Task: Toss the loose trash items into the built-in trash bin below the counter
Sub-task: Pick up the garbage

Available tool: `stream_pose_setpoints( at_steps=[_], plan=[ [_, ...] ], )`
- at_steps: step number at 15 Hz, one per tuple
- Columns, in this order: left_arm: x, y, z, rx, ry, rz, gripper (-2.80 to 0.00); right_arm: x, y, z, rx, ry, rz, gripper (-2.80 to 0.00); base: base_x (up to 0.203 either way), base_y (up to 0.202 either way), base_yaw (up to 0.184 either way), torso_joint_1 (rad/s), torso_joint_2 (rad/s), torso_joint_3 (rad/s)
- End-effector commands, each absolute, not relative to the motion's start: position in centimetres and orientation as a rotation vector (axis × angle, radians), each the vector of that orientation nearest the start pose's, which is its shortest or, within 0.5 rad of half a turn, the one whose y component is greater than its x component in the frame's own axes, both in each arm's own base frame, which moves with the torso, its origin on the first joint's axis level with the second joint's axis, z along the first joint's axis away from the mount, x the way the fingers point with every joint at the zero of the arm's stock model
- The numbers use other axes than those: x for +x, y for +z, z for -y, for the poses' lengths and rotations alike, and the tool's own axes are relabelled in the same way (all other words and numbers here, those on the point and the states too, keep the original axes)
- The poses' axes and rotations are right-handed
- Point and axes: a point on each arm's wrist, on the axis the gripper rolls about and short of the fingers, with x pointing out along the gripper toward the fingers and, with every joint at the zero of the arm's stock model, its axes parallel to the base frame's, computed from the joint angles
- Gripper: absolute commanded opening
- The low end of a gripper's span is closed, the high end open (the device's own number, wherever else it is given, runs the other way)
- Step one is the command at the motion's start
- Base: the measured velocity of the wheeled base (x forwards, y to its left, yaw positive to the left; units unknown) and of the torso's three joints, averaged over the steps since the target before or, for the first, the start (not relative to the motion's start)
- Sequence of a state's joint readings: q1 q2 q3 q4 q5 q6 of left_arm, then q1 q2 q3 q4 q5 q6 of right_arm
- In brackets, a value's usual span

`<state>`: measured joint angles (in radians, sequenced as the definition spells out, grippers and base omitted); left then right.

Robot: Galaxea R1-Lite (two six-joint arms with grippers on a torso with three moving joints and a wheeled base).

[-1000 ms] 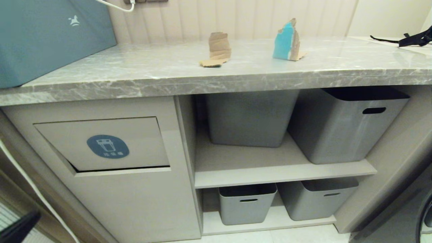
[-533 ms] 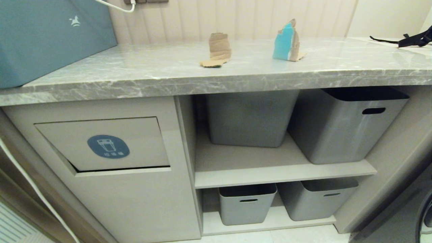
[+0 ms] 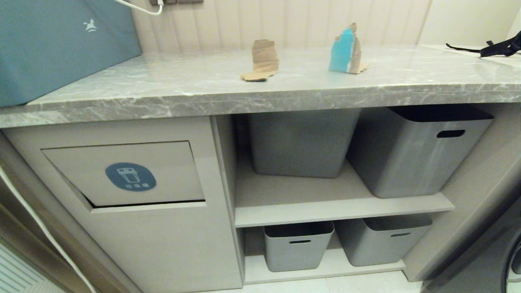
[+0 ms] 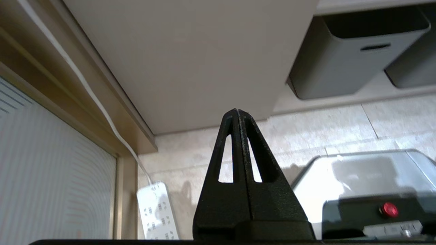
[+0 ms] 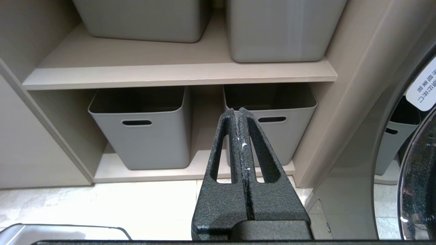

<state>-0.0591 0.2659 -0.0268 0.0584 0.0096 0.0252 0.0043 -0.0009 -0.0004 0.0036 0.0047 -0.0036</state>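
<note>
Two loose trash items stand on the grey marble counter (image 3: 171, 87): a brown cardboard scrap (image 3: 262, 60) near the middle and a turquoise-faced scrap (image 3: 346, 49) to its right. The built-in trash bin (image 3: 126, 173) is the beige flap with a blue oval sticker, below the counter at the left; it is closed. Neither arm shows in the head view. My left gripper (image 4: 235, 110) is shut and empty, low near the floor in front of the beige cabinet panel (image 4: 190, 58). Facing the lower shelf bins, my right gripper (image 5: 237, 109) is also shut and empty.
A large teal box (image 3: 61, 40) sits on the counter's left end. Grey storage bins (image 3: 415, 150) fill two open shelves right of the trash bin. A white cable (image 3: 36, 224) hangs at the left, with a power strip (image 4: 156, 211) on the floor. A black strap (image 3: 496, 48) lies far right.
A dark part of my left arm that showed at the lower left corner of the head view one second ago has gone out of view. The scraps and flap have not moved.
</note>
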Motion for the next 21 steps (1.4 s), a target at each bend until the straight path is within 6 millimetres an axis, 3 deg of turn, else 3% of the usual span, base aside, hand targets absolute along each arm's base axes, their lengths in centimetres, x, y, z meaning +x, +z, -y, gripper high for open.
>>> stream_pose_setpoints(
  at_steps=[1,4,8,21],
  plan=[
    [-1.4,7.9,-0.1,0.032,-0.023,-0.178,-2.80,-2.3,7.5,0.0,-0.005,0.009,-0.005,-2.80,0.000,0.000,0.000,0.000,0.00,0.000],
    [-2.5,7.6,0.0,0.036,-0.002,-0.028,-2.80,-2.3,7.5,0.0,-0.017,0.014,-0.003,-2.80,0.000,0.000,0.000,0.000,0.00,0.000],
    [-2.5,7.6,0.0,0.040,0.001,-0.034,-2.80,-2.3,7.5,0.0,-0.012,0.014,-0.005,-2.80,0.000,0.000,0.000,0.051,-0.23,-0.237],
    [-2.5,7.6,0.0,0.043,-0.007,-0.038,-2.80,-2.3,7.5,0.0,-0.011,0.011,-0.005,-2.80,0.000,0.000,0.000,0.189,-0.48,-0.287]
  ],
)
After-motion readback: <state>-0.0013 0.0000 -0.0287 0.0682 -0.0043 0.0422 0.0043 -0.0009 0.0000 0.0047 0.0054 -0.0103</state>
